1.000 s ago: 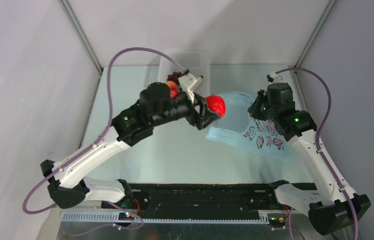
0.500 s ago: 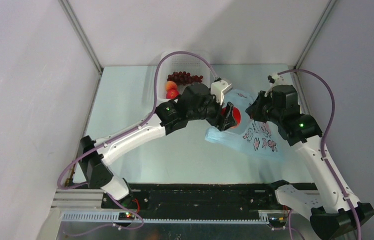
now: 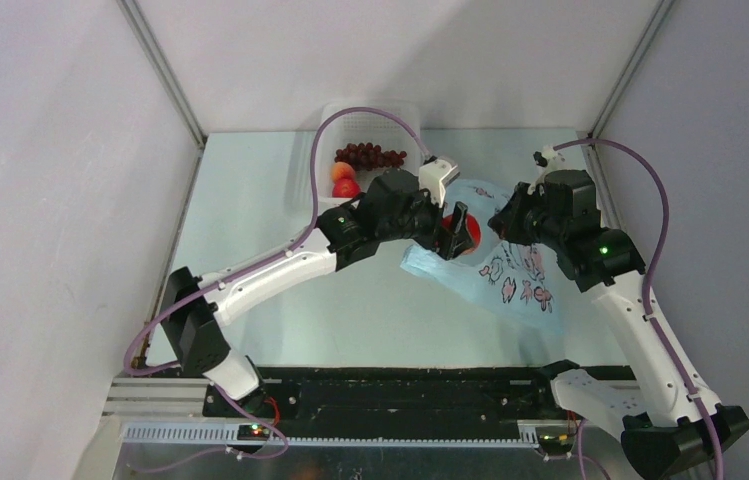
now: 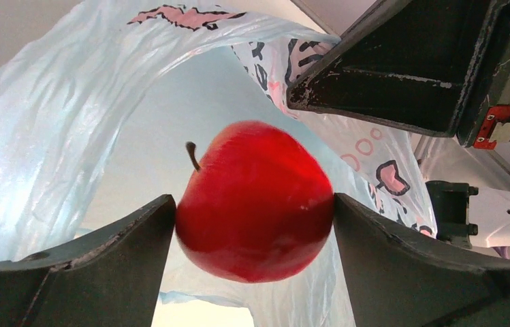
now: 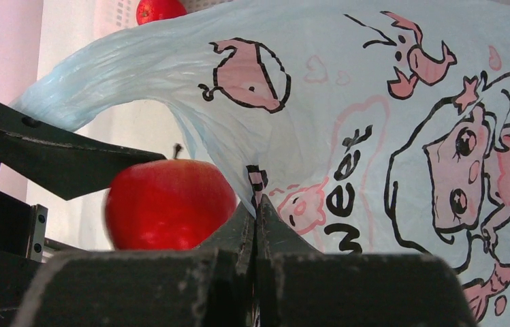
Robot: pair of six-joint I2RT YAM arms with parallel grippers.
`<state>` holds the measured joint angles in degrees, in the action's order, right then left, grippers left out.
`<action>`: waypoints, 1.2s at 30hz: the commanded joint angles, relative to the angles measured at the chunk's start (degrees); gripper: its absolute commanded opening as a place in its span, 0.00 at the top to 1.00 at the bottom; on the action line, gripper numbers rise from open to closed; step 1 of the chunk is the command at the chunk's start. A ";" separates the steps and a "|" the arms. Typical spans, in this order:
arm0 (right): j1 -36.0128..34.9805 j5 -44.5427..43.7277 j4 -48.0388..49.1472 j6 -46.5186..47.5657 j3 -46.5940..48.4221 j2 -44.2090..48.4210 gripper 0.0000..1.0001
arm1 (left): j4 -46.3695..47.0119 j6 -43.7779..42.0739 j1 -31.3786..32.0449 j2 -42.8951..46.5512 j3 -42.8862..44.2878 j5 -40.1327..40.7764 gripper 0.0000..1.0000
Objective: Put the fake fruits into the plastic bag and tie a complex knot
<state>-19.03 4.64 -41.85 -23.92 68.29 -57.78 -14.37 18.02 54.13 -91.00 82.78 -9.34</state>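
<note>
A glossy red fruit (image 4: 255, 201) sits between the fingers of my left gripper (image 4: 253, 204) at the mouth of the light-blue plastic bag (image 4: 68, 122). The fruit looks blurred while the fingers look sharp, and the jaws stand wide with the fruit loose between them. My right gripper (image 5: 255, 204) is shut on the bag's printed edge (image 5: 374, 102) and holds it up, beside the fruit (image 5: 169, 204). From above, the bag (image 3: 510, 275) lies right of centre. The grapes (image 3: 370, 155), an orange-peach fruit (image 3: 342, 171) and a red fruit (image 3: 347, 187) lie in the basket. No knot is in view.
The white perforated basket (image 3: 370, 112) stands at the back of the table against the wall. Metal frame posts run up at the back left and back right corners. The two arms meet over the bag, close to each other.
My left arm moved down, lowering the red fruit at the bag's mouth. Its jaws have just widened round the fruit. The right gripper kept its pinch on the bag.
</note>
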 commanded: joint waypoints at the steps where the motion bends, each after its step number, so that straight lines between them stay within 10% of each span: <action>1: -0.22 0.72 1.48 -0.02 0.43 0.45 1.00 | 1.77 -0.14 -0.04 0.22 0.43 0.32 0.10; 27: -0.35 -0.97 1.50 -0.03 0.35 -0.82 1.00 | 4.02 -9.94 -0.69 16.35 -6.23 -9.27 0.01; 36: -0.30 -0.05 1.49 0.01 0.38 -1.08 1.00 | 5.31 -9.66 -10.57 19.41 -10.24 -4.72 0.01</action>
<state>-19.07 4.43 -41.71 -23.94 68.29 -58.96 -10.61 10.02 48.27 -72.64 75.02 -17.61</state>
